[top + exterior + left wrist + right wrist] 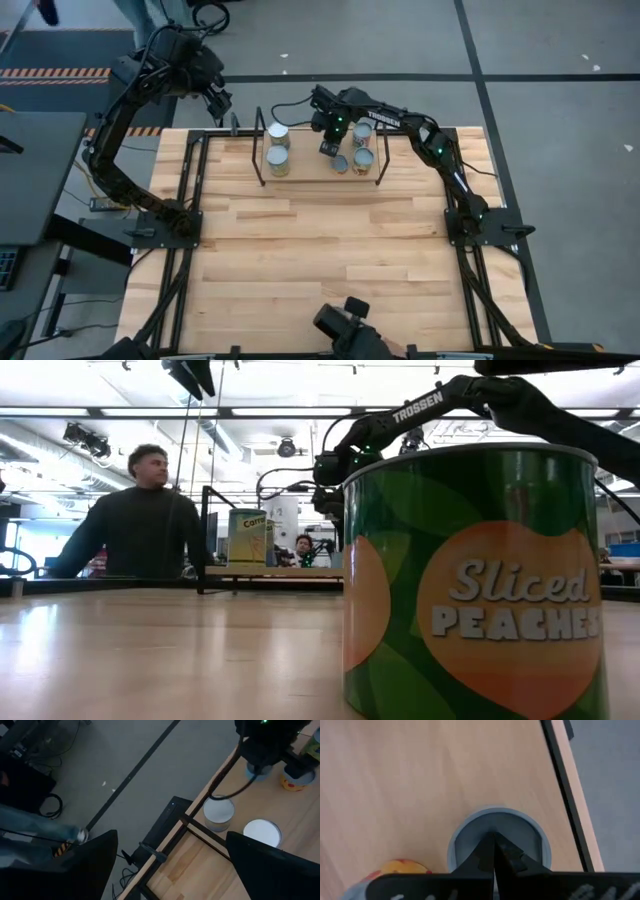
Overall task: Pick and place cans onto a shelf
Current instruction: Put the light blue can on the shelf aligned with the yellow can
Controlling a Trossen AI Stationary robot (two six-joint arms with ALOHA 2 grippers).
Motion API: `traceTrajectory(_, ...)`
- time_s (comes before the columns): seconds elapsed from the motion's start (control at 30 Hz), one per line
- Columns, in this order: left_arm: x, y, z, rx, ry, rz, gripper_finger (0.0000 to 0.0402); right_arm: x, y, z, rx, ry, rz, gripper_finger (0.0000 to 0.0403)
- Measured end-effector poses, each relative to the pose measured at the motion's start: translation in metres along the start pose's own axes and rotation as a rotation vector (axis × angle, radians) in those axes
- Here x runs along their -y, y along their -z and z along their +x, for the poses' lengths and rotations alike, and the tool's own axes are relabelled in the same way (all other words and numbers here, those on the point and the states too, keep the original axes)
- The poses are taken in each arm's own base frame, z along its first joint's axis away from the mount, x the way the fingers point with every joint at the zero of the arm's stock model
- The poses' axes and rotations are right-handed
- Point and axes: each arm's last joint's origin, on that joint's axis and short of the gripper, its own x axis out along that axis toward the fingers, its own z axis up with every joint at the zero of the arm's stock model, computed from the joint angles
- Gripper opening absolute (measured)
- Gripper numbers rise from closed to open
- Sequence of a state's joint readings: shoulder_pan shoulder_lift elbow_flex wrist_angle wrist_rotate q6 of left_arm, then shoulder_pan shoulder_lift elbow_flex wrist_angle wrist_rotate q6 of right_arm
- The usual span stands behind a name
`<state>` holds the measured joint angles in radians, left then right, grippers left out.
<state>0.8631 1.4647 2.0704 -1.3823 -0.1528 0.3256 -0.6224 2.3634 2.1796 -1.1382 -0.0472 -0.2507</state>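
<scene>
A robotics lab: two arms (130,140) bolted to a butcher-block table (330,260) on a grey floor (540,40) with taped lines, ceiling strip lights (120,412) overhead, a person (140,520) seated beyond the bench.

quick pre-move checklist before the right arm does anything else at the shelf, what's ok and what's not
1. Right gripper shut: ok, fingers pressed together, holding nothing.
2. Right gripper over the shelf: ok, it hangs just above a grey-topped can.
3. Fingers touching that can's top: cannot tell.
4. Cans standing on the shelf: ok, the left pair and the right pair are upright on the board.
5. Left gripper out of the way: ok, open, raised beyond the table's far left corner.
6. Peaches can to fetch: ok, upright by the low camera.
</scene>
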Motion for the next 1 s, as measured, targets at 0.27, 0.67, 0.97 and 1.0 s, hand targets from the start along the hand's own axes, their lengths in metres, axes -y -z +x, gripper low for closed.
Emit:
traceTrajectory(0.27,0.0,0.0,-0.0002,0.0,0.0,0.0,0.0376,0.0039,0.0028,-0.0003,-0.017,-0.002,0.034,0.0003)
traceTrajectory(0.67,0.0001,0.0005,-0.0005,-0.002,0.0,0.0,0.0376,0.0023,0.0032,-0.0074,-0.007,-0.004,0.057,0.0003)
traceTrajectory(0.97,-0.0004,0.001,-0.0055,0.02,-0.009,-0.01,0.0376,0.0018,0.0052,-0.008,-0.026,-0.007,0.06,0.0003)
traceTrajectory(1.0,-0.0007,0.0006,-0.0062,0.029,-0.012,-0.021,0.0376,0.0018,0.0051,-0.0083,-0.025,-0.007,0.06,0.0003)
